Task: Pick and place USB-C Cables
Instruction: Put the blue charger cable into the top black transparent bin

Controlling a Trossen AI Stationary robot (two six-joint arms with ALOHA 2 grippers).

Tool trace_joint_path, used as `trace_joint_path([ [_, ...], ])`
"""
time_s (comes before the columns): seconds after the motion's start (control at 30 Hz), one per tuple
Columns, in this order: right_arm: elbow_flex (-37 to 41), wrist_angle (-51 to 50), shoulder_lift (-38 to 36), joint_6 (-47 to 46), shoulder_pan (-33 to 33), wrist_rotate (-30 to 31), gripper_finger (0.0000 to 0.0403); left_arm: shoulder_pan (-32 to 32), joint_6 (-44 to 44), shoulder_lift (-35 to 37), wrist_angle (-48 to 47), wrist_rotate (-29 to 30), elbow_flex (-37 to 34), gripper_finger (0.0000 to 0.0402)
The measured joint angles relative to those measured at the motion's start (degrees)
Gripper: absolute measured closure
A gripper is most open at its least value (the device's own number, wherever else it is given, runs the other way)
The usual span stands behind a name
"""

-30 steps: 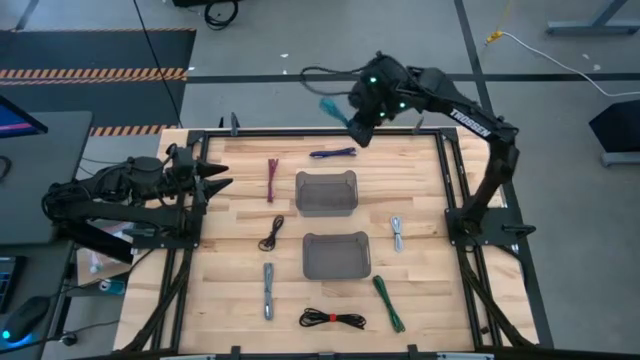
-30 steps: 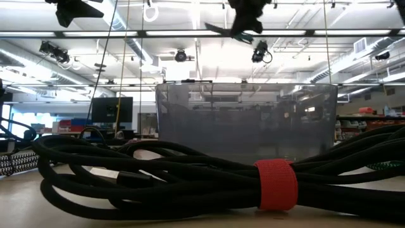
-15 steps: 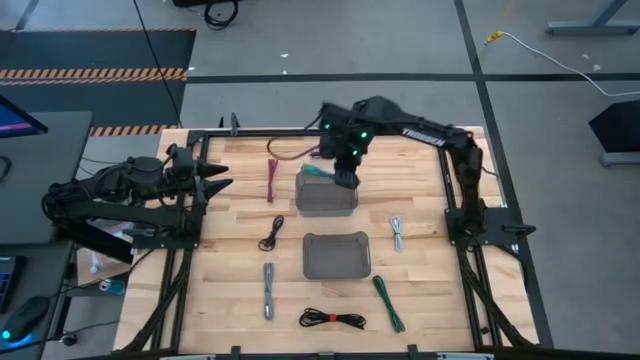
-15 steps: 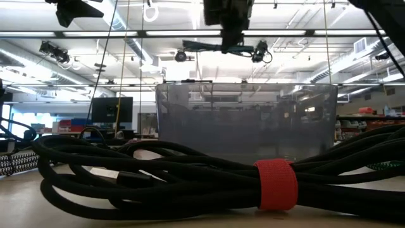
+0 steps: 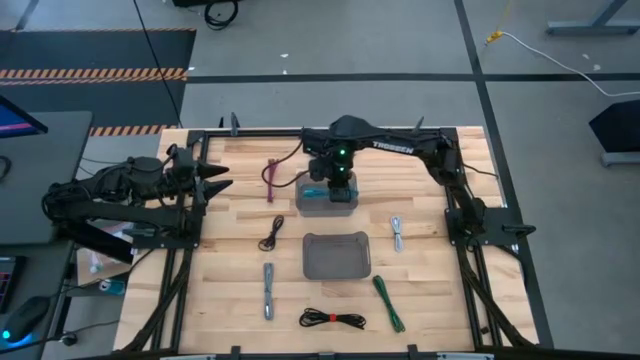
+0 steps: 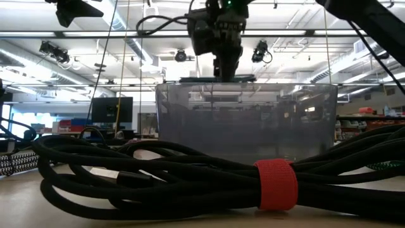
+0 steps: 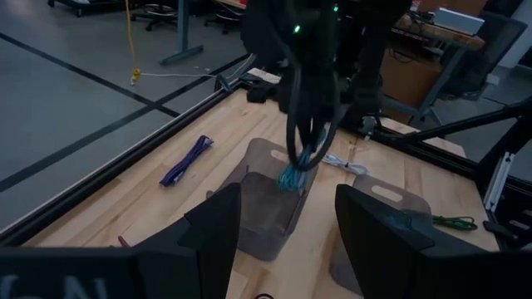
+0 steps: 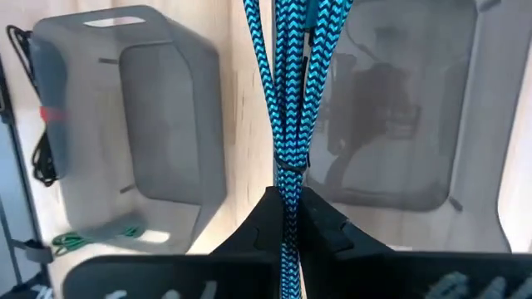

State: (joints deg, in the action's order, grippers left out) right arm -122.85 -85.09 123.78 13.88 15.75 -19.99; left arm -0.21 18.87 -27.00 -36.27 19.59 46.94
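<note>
The right gripper (image 5: pixel 336 187) holds a teal cable (image 8: pixel 291 100) above the far bin (image 5: pixel 326 201), while the left gripper (image 5: pixel 222 175) waits at the table's left edge.

The right gripper's fingers are pinched tight on the teal cable's bundle, which hangs at the far bin's rim. The left gripper's fingers are spread apart and grip nothing. On the wooden table (image 5: pixel 430 290) lie other cables: maroon (image 5: pixel 271 180), black (image 5: pixel 271 234), grey (image 5: pixel 268 290), white (image 5: pixel 397 234), green (image 5: pixel 388 303) and black with a red band (image 5: pixel 332 319). A purple cable (image 7: pixel 186 160) lies beyond the far bin. The near bin (image 5: pixel 337 256) sits in the middle of the table.
</note>
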Motion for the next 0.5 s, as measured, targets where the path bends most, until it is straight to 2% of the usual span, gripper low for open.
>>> trace_joint_path([
  [0.3,-0.12,4.73,2.66,1.76,0.45,0.80,0.0384,0.00,-0.01,0.02,-0.03,0.02,0.00,0.0198],
  [0.5,-0.04,4.38,4.16,2.78,0.98,1.42,0.0384,0.00,0.01,0.02,-0.42,0.02,0.00,0.0198],
])
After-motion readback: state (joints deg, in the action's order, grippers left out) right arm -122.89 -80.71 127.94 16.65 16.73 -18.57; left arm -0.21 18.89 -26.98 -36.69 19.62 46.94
